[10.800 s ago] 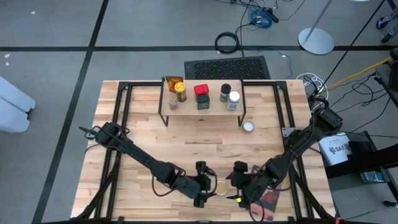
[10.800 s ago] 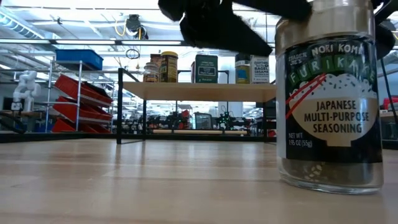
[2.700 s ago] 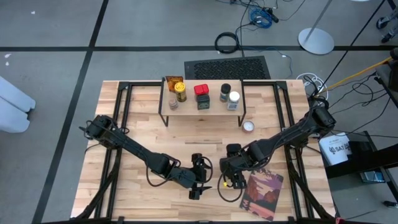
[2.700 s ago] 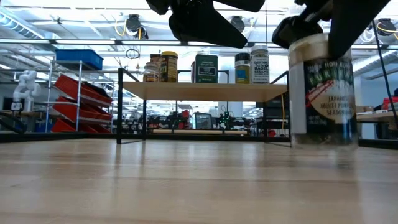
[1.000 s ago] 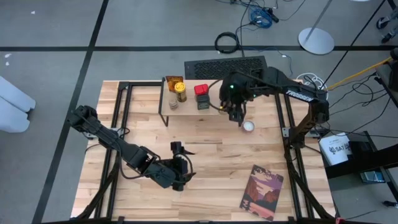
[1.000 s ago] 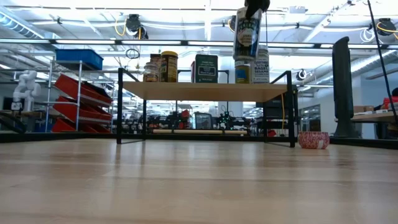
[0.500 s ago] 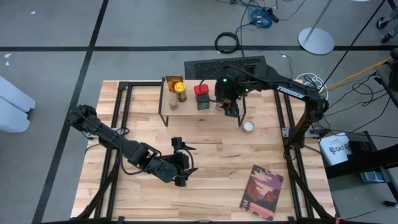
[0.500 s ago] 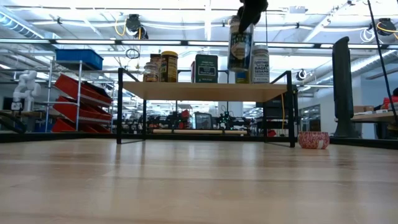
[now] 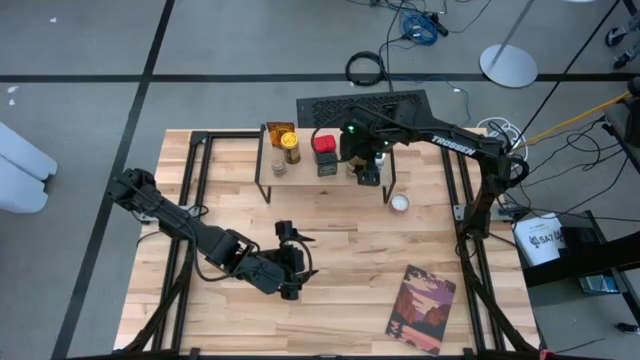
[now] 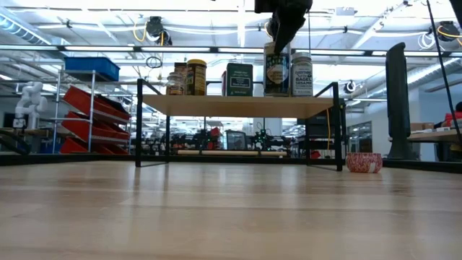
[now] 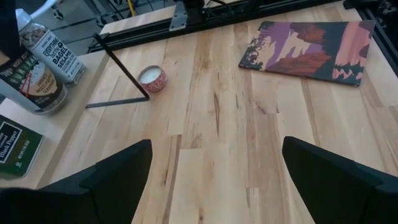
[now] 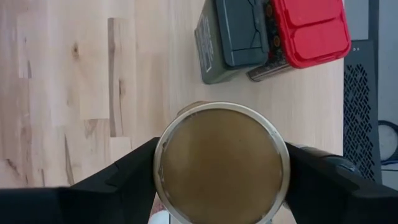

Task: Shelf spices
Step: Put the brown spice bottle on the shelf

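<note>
Jar (image 10: 276, 69) now lowered onto shelf (image 10: 238, 105) | right claw (image 12: 221, 163) closed around its tan lid | rigid, smooth glass, likely slippery; hold below lid | left claw (image 11: 214, 171) wide open, empty

pale wooden shelf (image 10: 238, 105), black metal legs, wood-plank table (image 9: 330, 260)

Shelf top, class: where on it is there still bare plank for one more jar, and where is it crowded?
The shelf has bare plank along its front edge and in the gap between the yellow-lidded jar and the tins. The right half is crowded: the red-topped tin, the dark tin, and the right hand shut on the furikake jar beside the bagel-seasoning jar.
</note>
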